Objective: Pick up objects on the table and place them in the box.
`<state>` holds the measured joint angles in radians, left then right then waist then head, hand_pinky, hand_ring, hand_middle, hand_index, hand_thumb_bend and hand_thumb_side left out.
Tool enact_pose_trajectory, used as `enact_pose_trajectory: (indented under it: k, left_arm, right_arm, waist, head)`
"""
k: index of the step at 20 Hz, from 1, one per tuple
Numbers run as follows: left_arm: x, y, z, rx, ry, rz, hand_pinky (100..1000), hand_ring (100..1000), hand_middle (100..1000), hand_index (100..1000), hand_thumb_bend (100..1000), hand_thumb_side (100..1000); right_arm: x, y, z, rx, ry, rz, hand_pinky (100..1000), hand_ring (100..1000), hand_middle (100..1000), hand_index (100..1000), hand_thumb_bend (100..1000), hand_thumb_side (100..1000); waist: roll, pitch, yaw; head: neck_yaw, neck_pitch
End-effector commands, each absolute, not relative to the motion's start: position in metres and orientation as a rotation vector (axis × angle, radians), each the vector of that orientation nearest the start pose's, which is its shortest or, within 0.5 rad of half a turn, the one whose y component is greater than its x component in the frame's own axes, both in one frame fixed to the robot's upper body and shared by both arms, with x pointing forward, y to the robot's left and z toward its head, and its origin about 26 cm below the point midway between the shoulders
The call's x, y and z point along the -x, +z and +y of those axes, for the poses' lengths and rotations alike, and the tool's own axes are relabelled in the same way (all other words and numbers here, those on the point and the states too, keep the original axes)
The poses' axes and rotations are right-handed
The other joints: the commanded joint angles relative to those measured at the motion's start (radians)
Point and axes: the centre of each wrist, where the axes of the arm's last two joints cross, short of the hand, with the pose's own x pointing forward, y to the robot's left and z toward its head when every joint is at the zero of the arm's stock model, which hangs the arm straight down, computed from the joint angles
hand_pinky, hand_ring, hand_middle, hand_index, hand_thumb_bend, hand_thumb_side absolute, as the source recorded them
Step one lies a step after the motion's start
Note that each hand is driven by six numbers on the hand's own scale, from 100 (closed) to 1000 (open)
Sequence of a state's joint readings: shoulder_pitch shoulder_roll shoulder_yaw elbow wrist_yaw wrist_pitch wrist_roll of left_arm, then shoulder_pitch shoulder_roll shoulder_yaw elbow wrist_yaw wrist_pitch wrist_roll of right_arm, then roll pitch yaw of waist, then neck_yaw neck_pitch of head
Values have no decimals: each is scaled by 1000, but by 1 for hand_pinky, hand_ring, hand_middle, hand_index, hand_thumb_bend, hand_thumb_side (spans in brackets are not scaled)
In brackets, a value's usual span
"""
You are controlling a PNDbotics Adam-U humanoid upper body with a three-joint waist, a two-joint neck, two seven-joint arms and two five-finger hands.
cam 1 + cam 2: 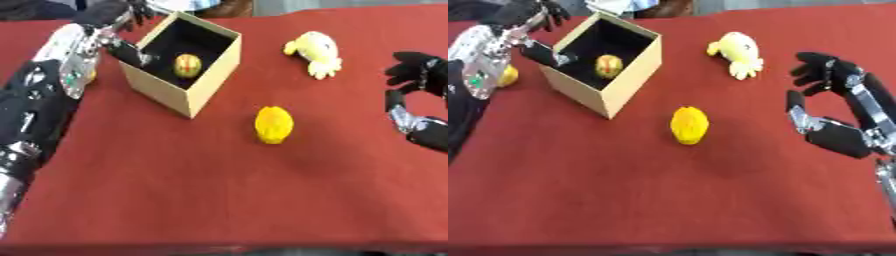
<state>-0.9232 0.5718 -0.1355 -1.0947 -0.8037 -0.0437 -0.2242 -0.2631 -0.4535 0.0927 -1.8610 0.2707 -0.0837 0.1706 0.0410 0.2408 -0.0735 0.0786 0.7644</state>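
Fruit [187, 65], a small yellowish ball with a red streak, is sitting inside your open cardboard box [213, 75], which is standing on the far left part of the red desk [219, 190]. Your left hand [128, 46] is hovering at the box's left wall, with one of its fingers [138, 56] reaching over the rim into the dark inside and holding nothing that you can see; the other fingers are lying spread near the far edge. The left arm is running down the left side of both views, black with silver joints. Just behind that arm, in the right eye view, a small yellow round thing [507, 76] is peeking out on the desk, left of the box.

In front of the box and a little to its right, a bumpy round yellow ball is lying alone on the cloth, apart from everything else. Farther back and to the right, a pale yellow soft toy [317, 52] is lying on the desk, well apart from the box.

Your right hand [833, 100] is idling over the right side of the desk, fingers up and loosely spread with the thumb set apart, and it is gripping nothing.
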Motion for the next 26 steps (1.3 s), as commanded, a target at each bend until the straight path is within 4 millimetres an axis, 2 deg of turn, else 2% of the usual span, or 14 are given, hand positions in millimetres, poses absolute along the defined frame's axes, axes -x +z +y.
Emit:
enact_pose_trajectory:
  k: [1,8,10,17,18,26]
  left_arm:
    - [-440,288,342,-1196,-1114,-1602,693,589,620,809,519,205]
    - [-423,284,378,-1148,-941,-1617,686,579,610,810,504,209]
    - [-421,278,388,-1164,-926,-1571,689,586,617,811,513,203]
    - [-433,226,425,-1202,-976,-1195,717,647,673,823,548,144]
    - [-435,220,428,-1198,-988,-1165,720,653,677,823,577,126]
    - [-450,195,423,-1190,-1070,-1053,734,682,701,832,561,130]
  right_arm:
    - [-313,168,-279,415,913,-2045,649,720,710,893,100,344]
    - [-313,168,-280,420,911,-2044,649,720,709,893,100,344]
    - [-313,168,-281,421,911,-2043,649,720,709,893,100,345]
    - [-313,167,-281,420,913,-2042,650,719,709,894,100,345]
    - [-313,167,-281,421,912,-2042,649,719,709,894,100,345]
    - [-313,167,-280,412,913,-2043,650,719,709,894,100,346]
  waist:
    - [9,-24,3]
    - [11,-21,0]
    - [12,-21,0]
    - [9,-23,-5]
    - [8,-23,-6]
    - [3,-20,-9]
  head:
    - [-6,1]
    - [-16,-8]
    - [-18,-8]
    - [-23,-15]
    - [-22,-15]
    - [-21,-12]
